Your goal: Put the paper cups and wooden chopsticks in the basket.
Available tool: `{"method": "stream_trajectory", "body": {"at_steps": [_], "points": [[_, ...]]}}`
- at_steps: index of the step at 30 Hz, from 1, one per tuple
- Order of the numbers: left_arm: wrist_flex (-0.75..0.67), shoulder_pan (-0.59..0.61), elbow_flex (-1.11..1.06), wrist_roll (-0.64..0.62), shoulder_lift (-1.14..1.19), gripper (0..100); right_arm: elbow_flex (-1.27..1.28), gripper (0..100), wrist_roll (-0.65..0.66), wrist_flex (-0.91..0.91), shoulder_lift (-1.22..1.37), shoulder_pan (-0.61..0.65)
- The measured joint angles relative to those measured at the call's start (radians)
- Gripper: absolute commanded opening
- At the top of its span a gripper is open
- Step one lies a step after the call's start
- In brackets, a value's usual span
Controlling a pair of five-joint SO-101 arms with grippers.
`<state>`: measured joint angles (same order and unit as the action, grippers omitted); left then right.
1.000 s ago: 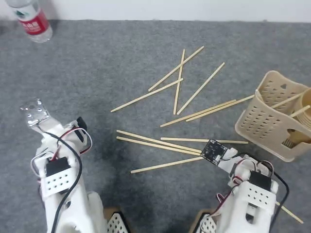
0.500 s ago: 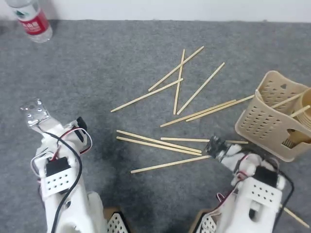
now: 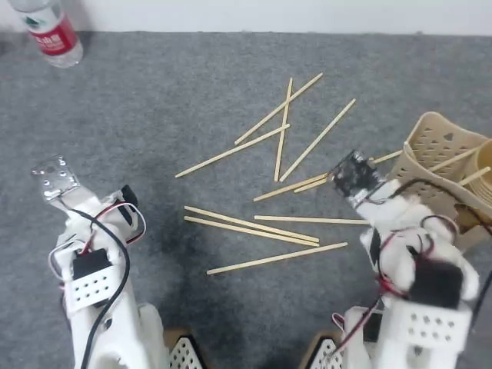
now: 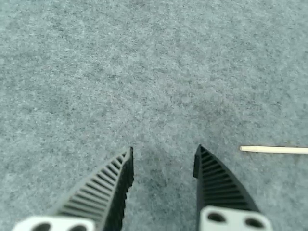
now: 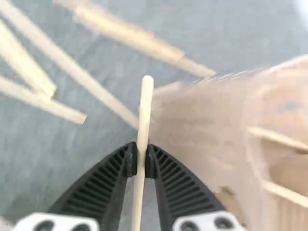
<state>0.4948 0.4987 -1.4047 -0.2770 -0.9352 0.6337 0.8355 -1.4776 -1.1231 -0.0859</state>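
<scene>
The grey table (image 3: 154, 115) fills the high view, and the basket (image 3: 442, 165) sits at its right edge, halfway up, with a few sticks already inside. My right arm is hard against the basket's left wall, so it is much the nearer arm. The right gripper (image 5: 138, 154) is pinched tight on a chopstick (image 5: 143, 110), which runs straight out along the fingers. Its free tip comes up close to the basket's pale wall (image 5: 226, 130), not over the opening as far as I can judge, so I'd lift and tip it across the rim before letting go. The left gripper (image 4: 163, 156) is parked at lower left, fingers partly open over bare carpet. More chopsticks (image 3: 265, 227) lie loose mid-table.
</scene>
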Motion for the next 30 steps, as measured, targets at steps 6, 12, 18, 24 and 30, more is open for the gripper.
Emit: {"method": "stream_trajectory", "body": {"at_steps": [6, 12, 18, 24, 30], "points": [[0.0, 0.0, 0.0, 0.0, 0.0, 20, -0.304, 0.8, -0.195, 0.06, -0.018, 0.029], [0.0, 0.0, 0.0, 0.0, 0.0, 20, -0.324, 0.8, -0.428, 0.342, -0.017, -0.046], [0.0, 0.0, 0.0, 0.0, 0.0, 20, -0.155, 0.8, -0.741, 0.772, -0.005, -0.152], [0.0, 0.0, 0.0, 0.0, 0.0, 20, -0.117, 0.8, -0.746, 1.03, -0.014, -0.18], [-0.021, 0.0, 0.0, 0.0, 0.0, 20, -0.075, 0.8, -0.724, 1.12, -0.012, -0.183]]}}
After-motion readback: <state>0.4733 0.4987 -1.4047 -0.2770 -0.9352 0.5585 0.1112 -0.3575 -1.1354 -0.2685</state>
